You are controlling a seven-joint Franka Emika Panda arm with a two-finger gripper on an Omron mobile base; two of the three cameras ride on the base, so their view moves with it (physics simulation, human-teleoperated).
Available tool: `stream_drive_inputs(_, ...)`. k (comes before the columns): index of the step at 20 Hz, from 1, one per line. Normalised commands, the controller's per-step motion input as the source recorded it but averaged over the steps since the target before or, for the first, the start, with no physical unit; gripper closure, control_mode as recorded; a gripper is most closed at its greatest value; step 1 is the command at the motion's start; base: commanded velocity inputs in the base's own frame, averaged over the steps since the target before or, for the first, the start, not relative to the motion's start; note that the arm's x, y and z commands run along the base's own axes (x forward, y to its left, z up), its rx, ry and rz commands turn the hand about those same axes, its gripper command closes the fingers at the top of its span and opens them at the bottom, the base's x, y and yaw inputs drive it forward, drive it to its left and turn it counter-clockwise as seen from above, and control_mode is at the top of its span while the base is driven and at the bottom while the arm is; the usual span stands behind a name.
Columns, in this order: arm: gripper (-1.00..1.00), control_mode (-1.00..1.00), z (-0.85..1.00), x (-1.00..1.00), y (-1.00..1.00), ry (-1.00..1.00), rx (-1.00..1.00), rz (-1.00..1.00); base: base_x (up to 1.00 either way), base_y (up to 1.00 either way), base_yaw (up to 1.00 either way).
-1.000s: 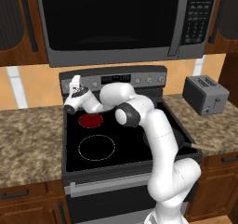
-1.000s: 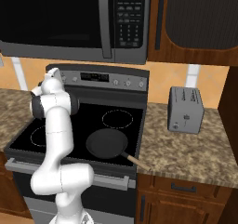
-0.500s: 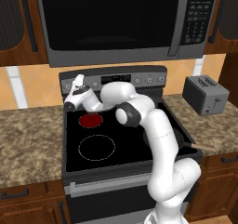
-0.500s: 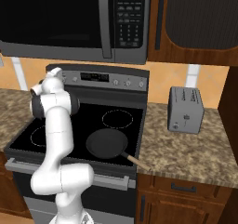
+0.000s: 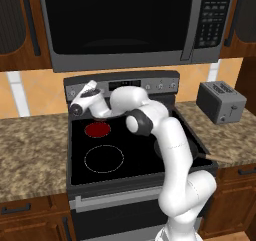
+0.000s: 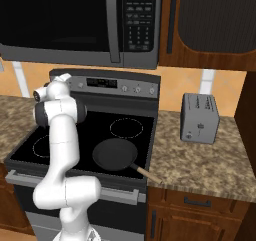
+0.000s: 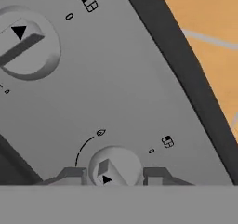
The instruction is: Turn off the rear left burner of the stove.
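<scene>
The pincer (image 7: pixel 114 175) stands spread around a stiff, smooth knob (image 7: pixel 115 168), best pinched across its raised rib to kill the red burner (image 5: pixel 97 129).

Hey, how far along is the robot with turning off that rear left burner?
Done: the arm has reached the stove's back panel, and the gripper straddles a knob, fingertips either side. In hand: getting hold of that knob; whether the pads touch it is unclear. Left: turning it, since the rear left burner glows solid red, so it looks on.
</scene>
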Motion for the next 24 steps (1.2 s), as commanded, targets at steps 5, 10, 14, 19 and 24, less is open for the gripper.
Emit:
stream_drive_inputs(5,1.00,-1.00,-0.01,0.00,-0.08,0.00,0.37,0.00,0.00,0.00,0.00)
stream_drive_inputs(10,1.00,-1.00,-0.03,0.00,-0.13,-0.01,0.41,-0.01,0.00,0.00,0.00)
stream_drive_inputs(14,1.00,-1.00,-0.02,0.00,-0.18,-0.01,0.48,-0.01,0.00,0.00,0.00)
stream_drive_inputs(19,1.00,-1.00,-0.02,0.00,-0.15,-0.01,0.48,-0.02,0.00,0.00,0.00)
stream_drive_inputs(24,1.00,-1.00,0.00,0.00,-0.13,-0.01,0.46,-0.02,0.00,0.00,0.00)
